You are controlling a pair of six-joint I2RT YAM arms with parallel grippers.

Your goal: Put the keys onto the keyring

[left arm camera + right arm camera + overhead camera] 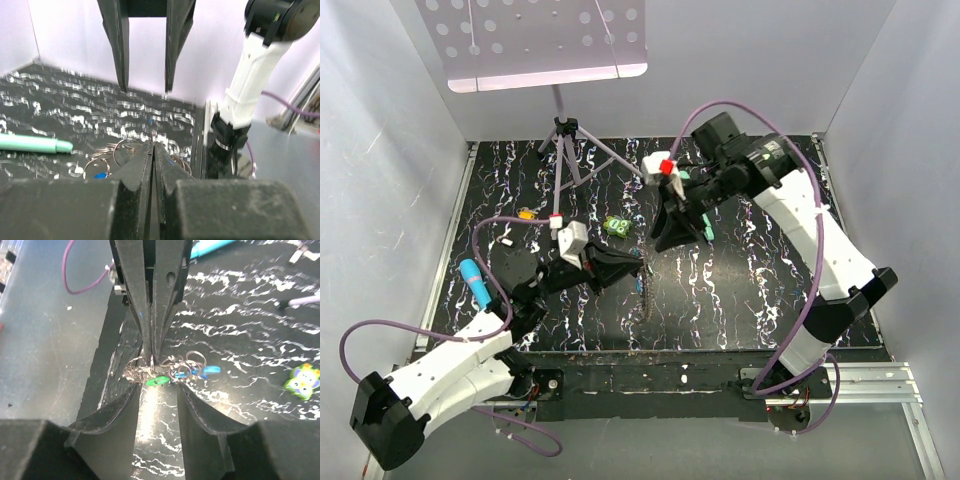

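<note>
The keyring [136,371], a bunch of fine metal loops with a blue clasp [211,370], hangs high above the mat. A light green key [160,381] sits in the bunch. My left gripper [150,347] is shut on the keyring's loops. In the top view the keyring [645,292] dangles below the left gripper [634,266]. My right gripper [159,386] stands open right in front of the bunch, one finger on each side, touching nothing. A small yellow-orange key [525,213] lies apart at the far left.
A green owl-like block [616,227] lies behind the grippers. A blue marker [475,282] lies at the left, and a teal pen [35,144] on the mat. A tripod stand [565,140] rises at the back. White walls enclose the black marbled mat [740,290].
</note>
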